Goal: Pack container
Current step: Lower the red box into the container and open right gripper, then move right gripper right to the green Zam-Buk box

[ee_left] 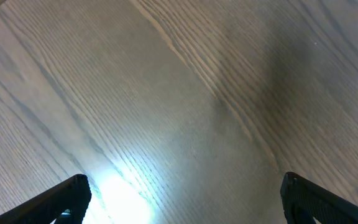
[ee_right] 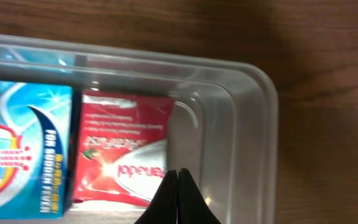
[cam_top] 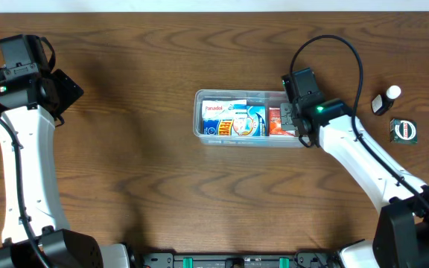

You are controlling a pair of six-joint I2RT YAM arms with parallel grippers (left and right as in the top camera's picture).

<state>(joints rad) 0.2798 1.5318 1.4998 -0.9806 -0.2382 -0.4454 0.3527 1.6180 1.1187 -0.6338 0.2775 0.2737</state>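
Note:
The clear plastic container point(cam_top: 199, 112) sits mid-table. It holds a white and red Panadol box point(cam_top: 216, 109), a blue box point(cam_top: 244, 121) and a red Panadol box point(cam_top: 277, 120). My right gripper point(cam_top: 301, 126) hovers over the container's right end, by the red box. In the right wrist view its fingers point(ee_right: 178, 186) are shut together and empty, above the red box point(ee_right: 123, 149) and the container's bare right part point(ee_right: 229, 143). My left gripper point(cam_top: 65, 89) is far left over bare wood. Its fingers point(ee_left: 182, 193) are wide open and empty.
A small dark bottle with a white cap point(cam_top: 386, 99) and a dark green square packet point(cam_top: 404, 130) lie on the table at the right, beyond the container. The table is dark brown wood point(cam_top: 140, 164).

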